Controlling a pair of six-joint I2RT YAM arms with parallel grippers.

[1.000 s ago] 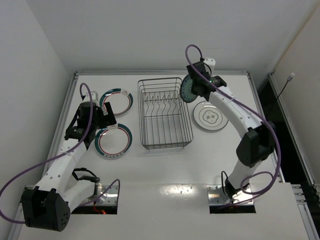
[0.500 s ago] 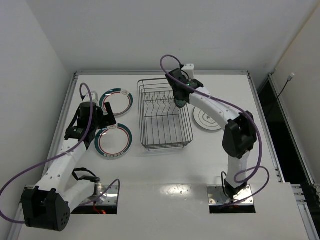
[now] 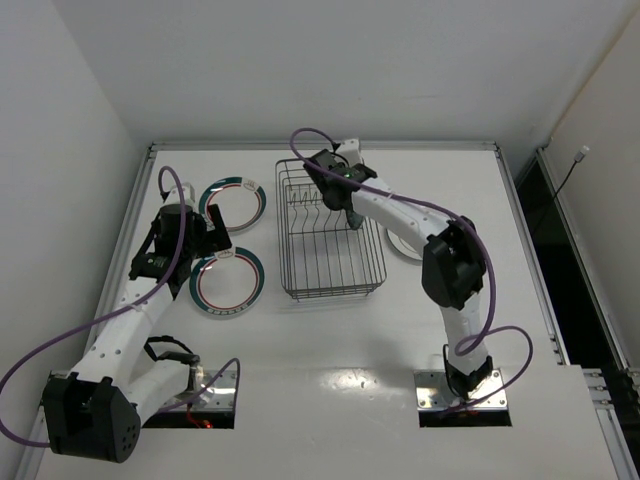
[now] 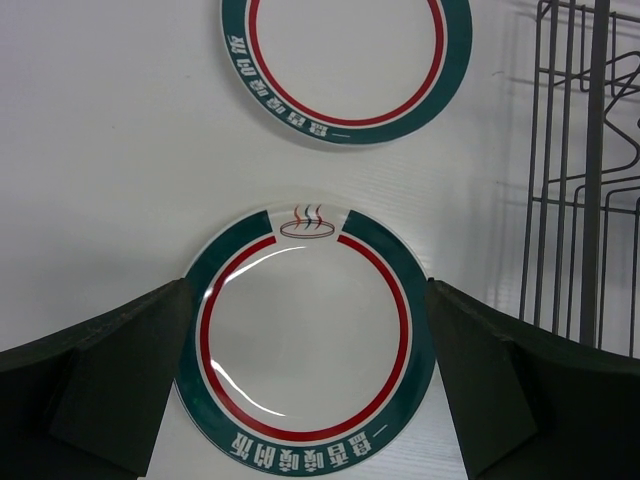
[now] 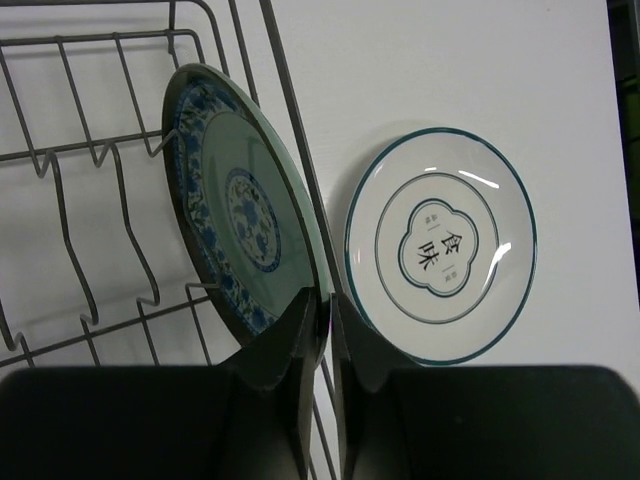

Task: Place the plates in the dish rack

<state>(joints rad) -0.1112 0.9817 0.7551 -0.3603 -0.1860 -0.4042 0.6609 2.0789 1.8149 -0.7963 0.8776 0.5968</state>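
Note:
My right gripper (image 5: 325,300) is shut on the rim of the small patterned teal-blue plate (image 5: 240,200) and holds it on edge inside the dish rack (image 5: 90,160), next to the rack's right wall. In the top view that gripper (image 3: 347,207) reaches over the rack (image 3: 330,275). The white plate with grey rings (image 5: 440,245) lies flat on the table right of the rack. My left gripper (image 4: 307,287) is open above a teal-rimmed plate (image 4: 305,350), one finger on each side. The second teal-rimmed plate (image 4: 345,60) lies beyond it.
Both teal-rimmed plates (image 3: 227,282) (image 3: 232,204) lie left of the rack, whose wires (image 4: 590,170) show at the right edge of the left wrist view. The grey-ringed plate (image 3: 402,243) is partly hidden by the right arm. White walls enclose the table.
My right arm has swung left from beside the rack's right side, carrying the patterned plate over and into the rack. The left arm has not moved.

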